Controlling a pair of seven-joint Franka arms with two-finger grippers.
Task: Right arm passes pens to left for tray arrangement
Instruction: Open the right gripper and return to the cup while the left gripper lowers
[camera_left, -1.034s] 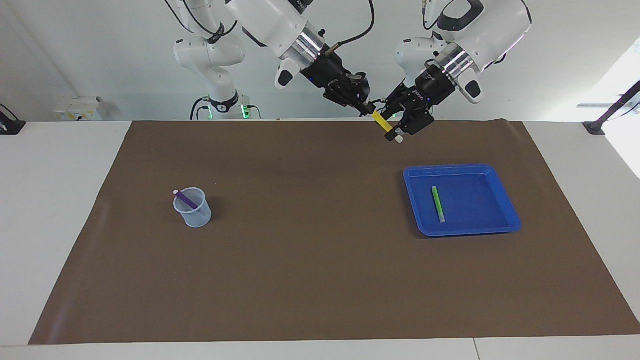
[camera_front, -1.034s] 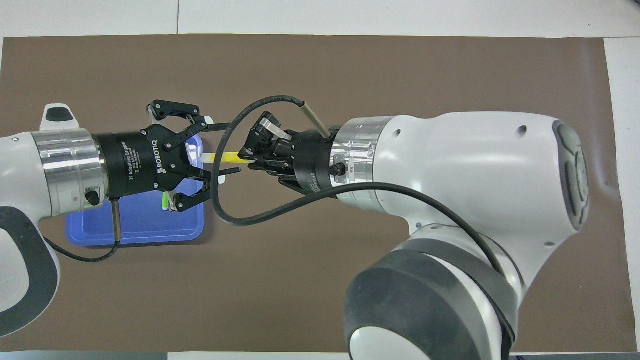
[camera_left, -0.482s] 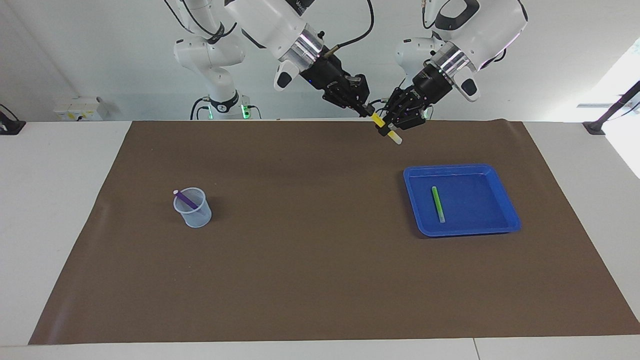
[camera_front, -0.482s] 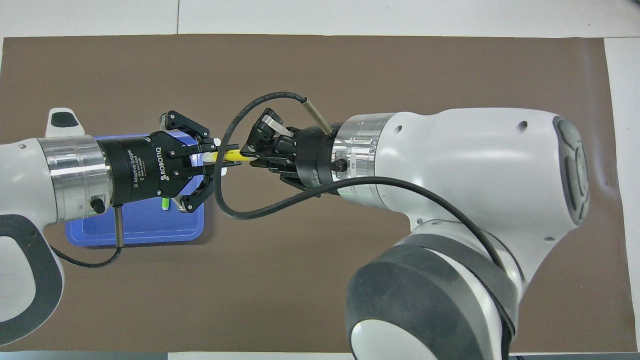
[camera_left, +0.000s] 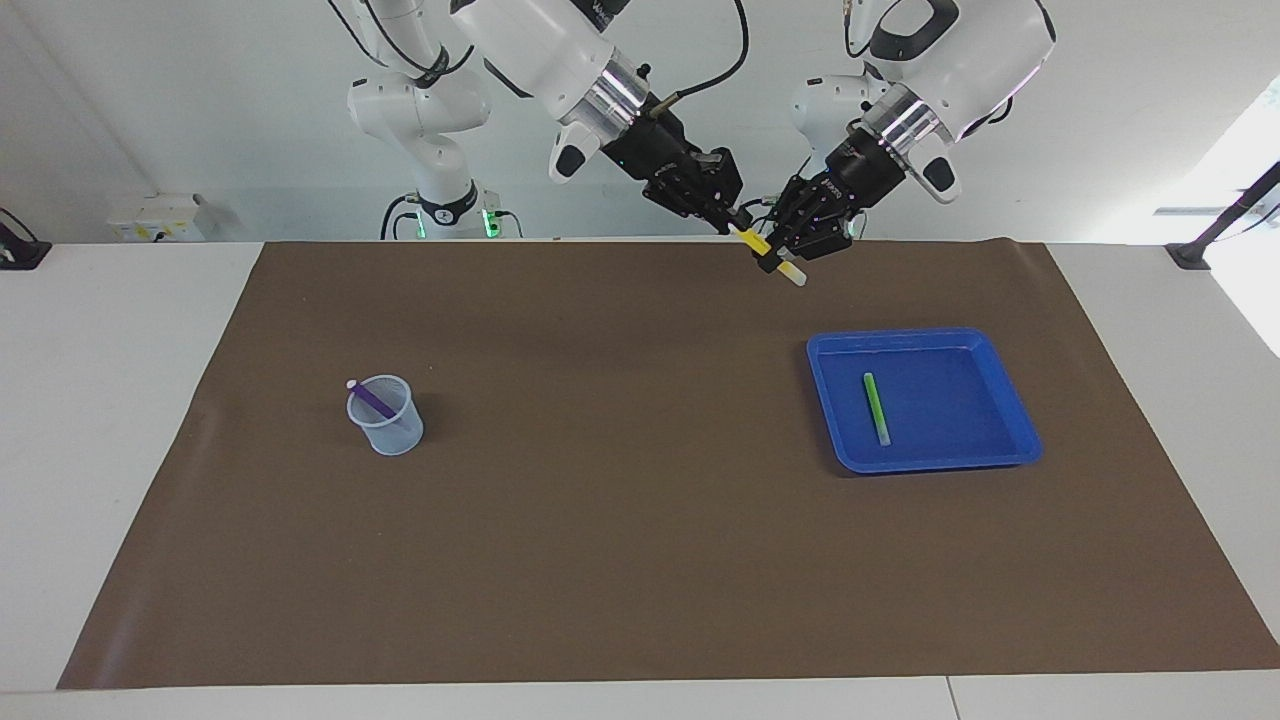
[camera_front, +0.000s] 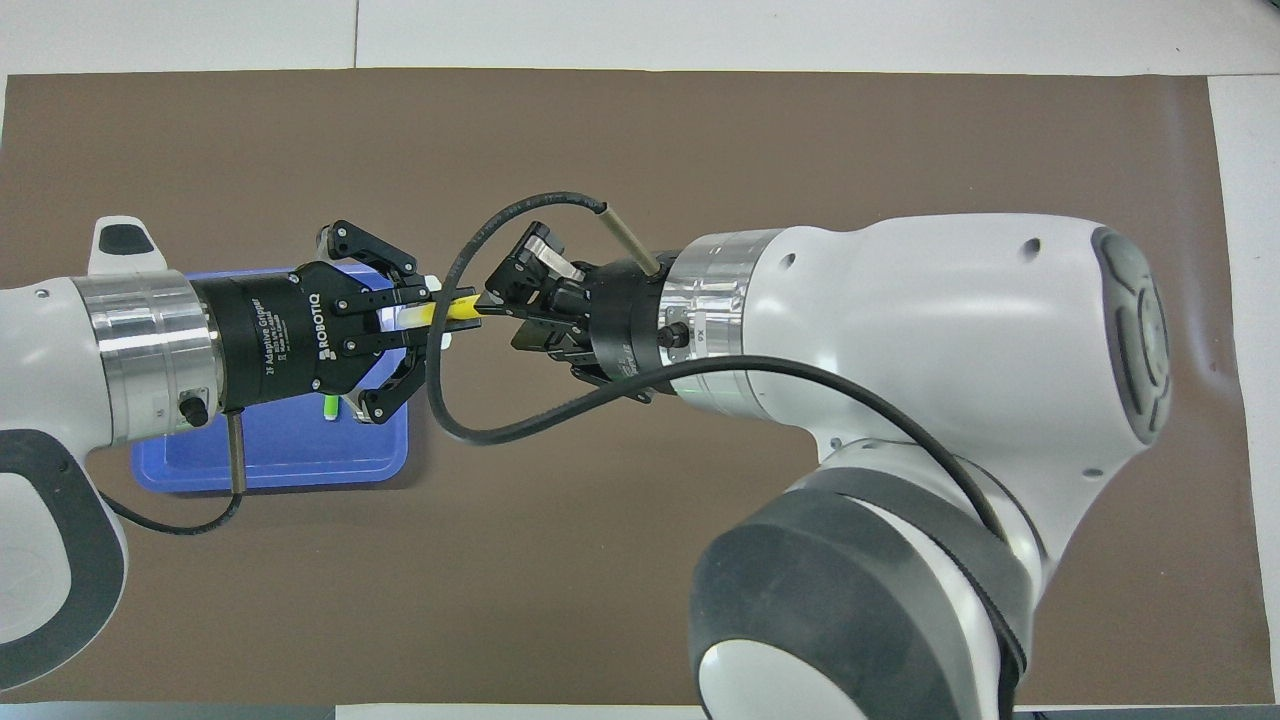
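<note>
Basically mid-handoff up top center of frame over the brown mat (camera_left: 600, 480), blue tray (camera_left: 1010, 445) lower down holding just the green pen (camera_left: 877, 408), left gripper (camera_left: 790, 262) clamped on the yellow pen (camera_left: 757, 243), right gripper (camera_left: 738, 226) looks to be loosening, next needs letting go fully and backing off.

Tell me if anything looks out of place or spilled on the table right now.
Nothing stands out. The green pen lies flat in the tray, the purple pen leans in the upright cup, and the yellow pen is up in the air between the left gripper and right gripper.
</note>
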